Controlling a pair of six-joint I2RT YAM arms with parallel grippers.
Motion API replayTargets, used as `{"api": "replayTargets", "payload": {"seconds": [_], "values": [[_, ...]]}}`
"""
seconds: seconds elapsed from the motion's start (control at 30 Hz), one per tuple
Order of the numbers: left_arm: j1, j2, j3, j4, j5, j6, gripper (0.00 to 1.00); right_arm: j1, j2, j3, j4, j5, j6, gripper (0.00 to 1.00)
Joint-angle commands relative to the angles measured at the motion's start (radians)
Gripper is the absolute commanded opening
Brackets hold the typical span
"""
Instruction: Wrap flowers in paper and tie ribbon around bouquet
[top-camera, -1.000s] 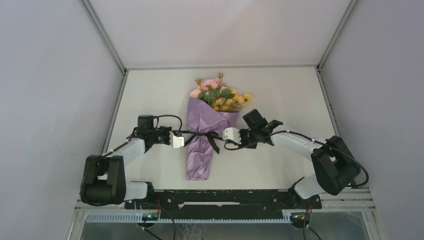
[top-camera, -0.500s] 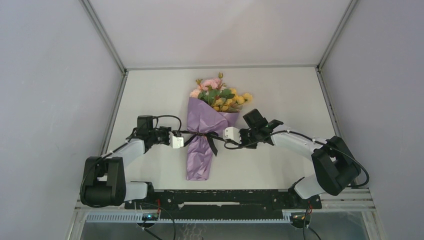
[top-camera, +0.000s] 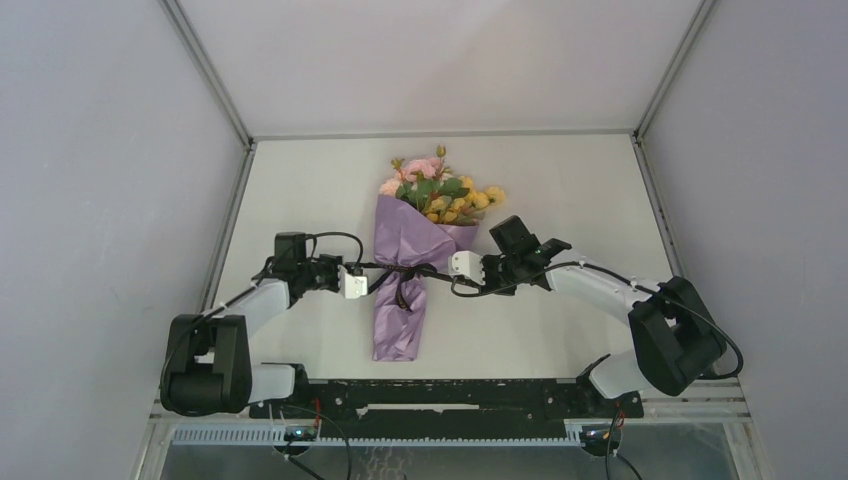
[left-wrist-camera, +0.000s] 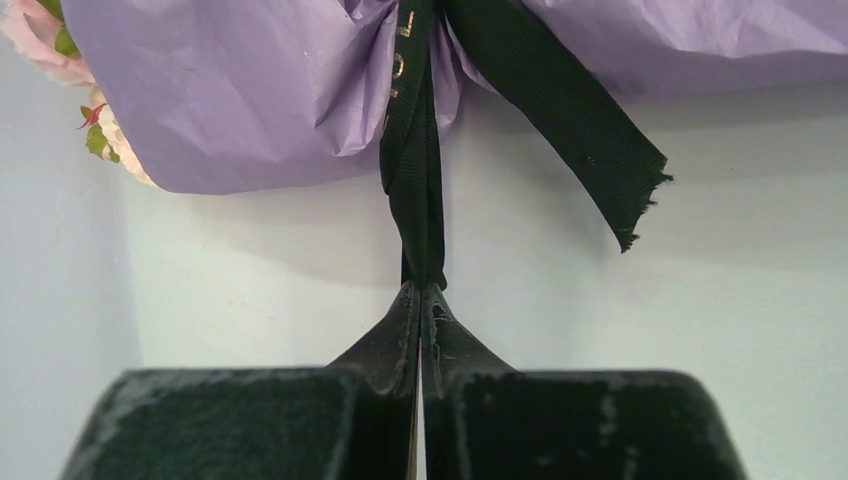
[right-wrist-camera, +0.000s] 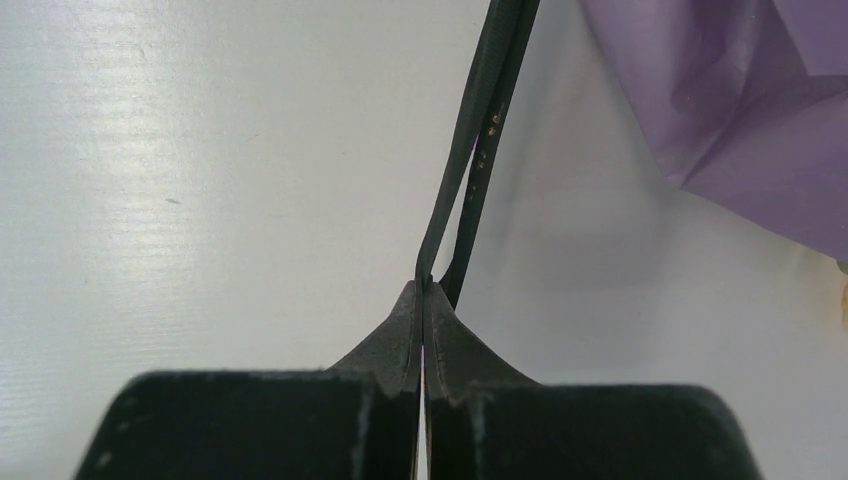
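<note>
Lilac paper-cone bouquet (top-camera: 400, 240) of pink and yellow flowers (top-camera: 435, 192): worktop (top-camera: 560, 190) centre, blossoms at 12 o'clock | narrow black ribbon (left-wrist-camera: 415, 180): round its waist | left fingers (left-wrist-camera: 406, 322) pinch ribbon at 9 o'clock, right fingers (right-wrist-camera: 408, 322) at 3 o'clock

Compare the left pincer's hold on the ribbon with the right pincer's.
The left pincer pinches a broad, twisted stretch of ribbon; the right pincer pinches a thin doubled strand seen edge-on. In the wrist views, purple paper spans the frame ahead of the left pincer but shows only in a corner for the right pincer. A frayed loose end hangs near the left pincer, none near the right. Both are shut on the ribbon.
</note>
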Motion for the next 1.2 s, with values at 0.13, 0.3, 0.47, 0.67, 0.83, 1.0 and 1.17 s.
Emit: {"api": "replayTargets", "payload": {"seconds": [0.13, 0.3, 0.47, 0.67, 0.83, 1.0, 1.17], "values": [[0.023, -0.069, -0.008, -0.029, -0.114, 0.014, 0.00, -0.001, -0.010, 0.010, -0.134, 0.087, 0.025, 0.00], [0.012, -0.064, -0.018, -0.024, -0.163, 0.014, 0.00, -0.032, -0.014, -0.007, -0.158, 0.101, 0.041, 0.00], [0.013, -0.069, -0.028, -0.027, -0.157, 0.022, 0.00, -0.036, -0.026, -0.022, -0.142, 0.099, 0.029, 0.00], [0.004, -0.101, -0.042, -0.076, -0.153, 0.016, 0.00, -0.036, -0.010, -0.022, -0.149, 0.110, 0.030, 0.00], [-0.061, -0.184, -0.035, -0.203, -0.140, -0.023, 0.00, -0.021, -0.020, -0.001, -0.119, 0.125, 0.047, 0.06], [-0.082, -0.227, -0.045, -0.266, -0.157, 0.012, 0.57, -0.023, -0.090, 0.017, -0.095, 0.066, 0.060, 0.47], [-0.080, -0.302, -0.079, -0.288, -0.208, 0.050, 0.81, -0.054, -0.218, 0.016, -0.073, -0.008, 0.089, 1.00]]}}
